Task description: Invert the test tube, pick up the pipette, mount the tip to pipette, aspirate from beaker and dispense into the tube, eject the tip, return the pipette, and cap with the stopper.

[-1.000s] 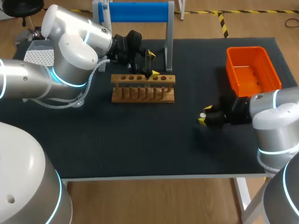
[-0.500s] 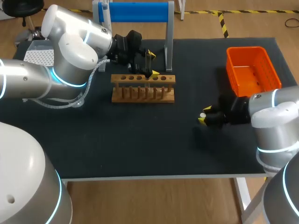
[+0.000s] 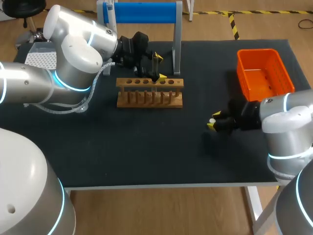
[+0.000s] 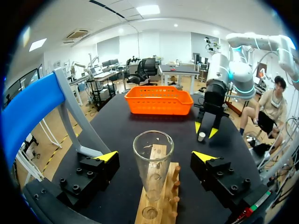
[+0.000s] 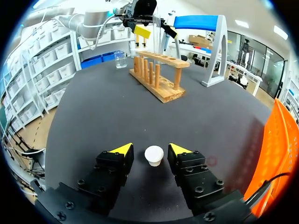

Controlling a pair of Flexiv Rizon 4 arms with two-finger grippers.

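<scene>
1. Yellow-tipped fingers of the left gripper (image 4: 155, 157) are spread wide, one on each side of the test tube (image 4: 153, 161). They touch neither side, so the gripper holds nothing. It hangs over the right part of the rack, and I judge it is placed there to steady the tube when the cap comes.
2. The tube stands upright in a hole of the wooden rack (image 3: 149, 98) with its open mouth facing up. That is the way it must sit to take a stopper. Whether there is liquid in it I cannot tell.
3. The white stopper (image 5: 154, 155) sits on the dark table (image 3: 146, 147), well to the right of the rack. The right gripper (image 5: 151, 150) is low over the table with a finger on each side of the stopper. A slim gap shows on both sides, so the fingers are parted and not yet gripping. Straddling it this way means a plain squeeze should pinch it squarely. Capping looks like the step in hand, with the earlier steps apparently done.
4. The orange basket (image 3: 264, 73) stands at the table's far right, behind the right gripper and apart from the stopper. It is clear of the straight path from stopper to tube (presumably it is there for the ejected tip).
</scene>
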